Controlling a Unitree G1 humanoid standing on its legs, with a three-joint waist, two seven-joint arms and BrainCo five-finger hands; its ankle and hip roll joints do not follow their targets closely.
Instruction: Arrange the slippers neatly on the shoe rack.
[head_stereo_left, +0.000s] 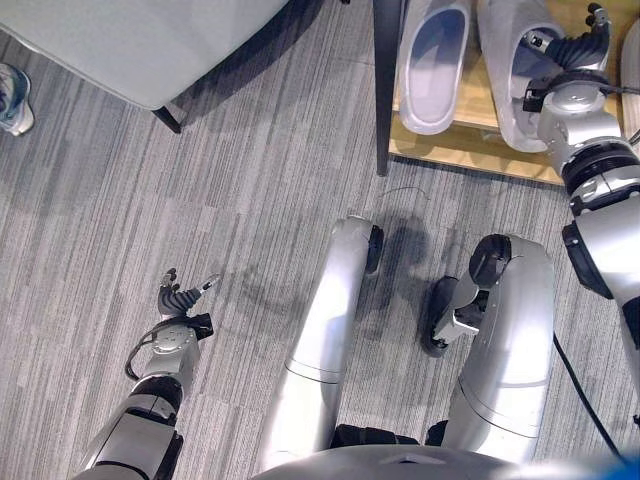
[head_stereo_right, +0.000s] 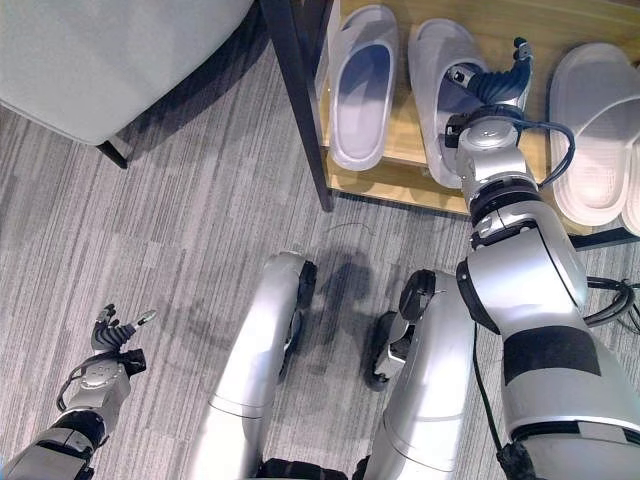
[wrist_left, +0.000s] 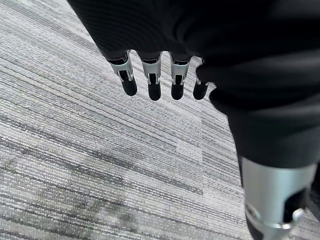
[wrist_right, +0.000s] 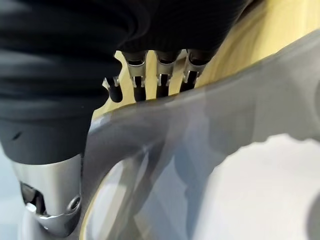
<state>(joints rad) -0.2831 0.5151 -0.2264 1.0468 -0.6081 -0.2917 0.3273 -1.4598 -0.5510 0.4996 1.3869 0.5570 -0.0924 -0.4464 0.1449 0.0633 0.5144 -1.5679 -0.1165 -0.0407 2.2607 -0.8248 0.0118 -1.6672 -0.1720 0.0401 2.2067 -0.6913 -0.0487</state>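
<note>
Right hand (head_stereo_right: 490, 85) is up at the wooden shoe rack (head_stereo_right: 400, 175), resting on the second grey slipper (head_stereo_right: 440, 60); in its wrist view the fingers (wrist_right: 165, 80) dip behind the slipper's strap while the thumb (wrist_right: 50, 200) sits on the near side, but the hand is spread open, not closed around that strap, and the fingertips are hidden. That slipper lies on the rack's shelf just beside another grey slipper (head_stereo_right: 362, 85), the 2 lying side by side with toes pointing away from the robot. Further to the robot's right on the same shelf sits a white slipper (head_stereo_right: 600, 140), close to the grey pair but apart from it. Left hand (head_stereo_left: 182, 300) hangs low over the grey striped carpet (head_stereo_left: 250, 200), well away from the rack, its fingers (wrist_left: 152, 85) loosely extended and holding nothing. A pale grey seat (head_stereo_left: 130, 40) stands at the far left of the floor.
</note>
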